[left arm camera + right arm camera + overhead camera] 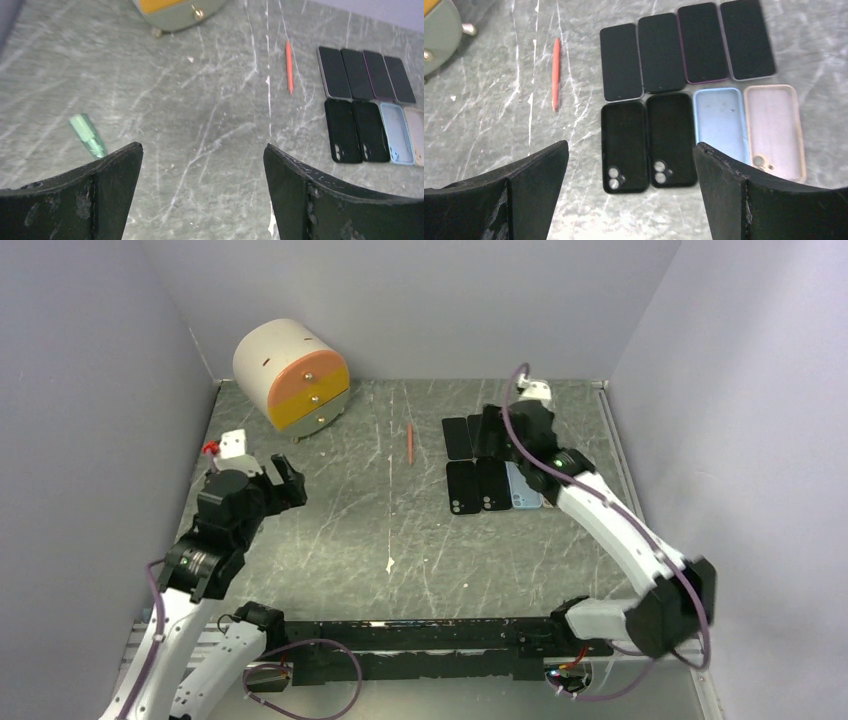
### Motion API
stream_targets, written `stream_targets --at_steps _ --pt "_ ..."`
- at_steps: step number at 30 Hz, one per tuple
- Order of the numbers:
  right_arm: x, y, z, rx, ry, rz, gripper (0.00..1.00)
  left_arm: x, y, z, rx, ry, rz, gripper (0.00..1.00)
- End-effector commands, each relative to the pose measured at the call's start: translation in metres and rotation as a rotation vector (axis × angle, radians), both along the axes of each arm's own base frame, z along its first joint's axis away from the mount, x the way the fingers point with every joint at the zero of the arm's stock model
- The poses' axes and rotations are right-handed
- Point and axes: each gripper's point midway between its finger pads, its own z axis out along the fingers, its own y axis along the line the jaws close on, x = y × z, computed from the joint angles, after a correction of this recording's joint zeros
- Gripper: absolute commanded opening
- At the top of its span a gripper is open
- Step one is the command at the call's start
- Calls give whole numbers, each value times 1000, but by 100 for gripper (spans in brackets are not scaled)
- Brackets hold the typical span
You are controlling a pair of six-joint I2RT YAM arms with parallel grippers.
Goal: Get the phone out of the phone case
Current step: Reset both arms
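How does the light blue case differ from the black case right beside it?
The light blue phone case is pale, smudged inside; the black phone case beside it is dark and plain. The black one's two camera holes show; the blue one's near end is hidden. Both lie flat, empty, open side up.

We can read no text, label, brand, number or sign in any of the views. The phones (704,42) lie with dark, blank screens. The phone cases (624,140), at 6 o'clock of them on the desk (499,100), show plain insides with no legible marks.
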Motion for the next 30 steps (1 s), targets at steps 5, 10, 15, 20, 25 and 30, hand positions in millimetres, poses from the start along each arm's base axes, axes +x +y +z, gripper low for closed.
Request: stream_targets --at_steps 5,10,15,20,25,30 --pt "-78 -98 74 -21 -345 -237 99 -31 50 29 86 -79 191 95" --pt "-127 -140 67 -50 -329 -353 99 -45 59 23 83 -102 225 95" --pt "-146 -151 62 -49 -337 -354 99 -52 61 13 71 -84 235 95" --pt "-154 -153 62 -54 -388 -320 99 -53 59 5 29 -73 248 95" --pt "-155 -148 59 -97 -377 -253 99 -53 52 -11 -37 -44 252 95" --pt "-154 -144 59 -111 -399 -210 99 -55 51 -9 -39 -70 238 95"
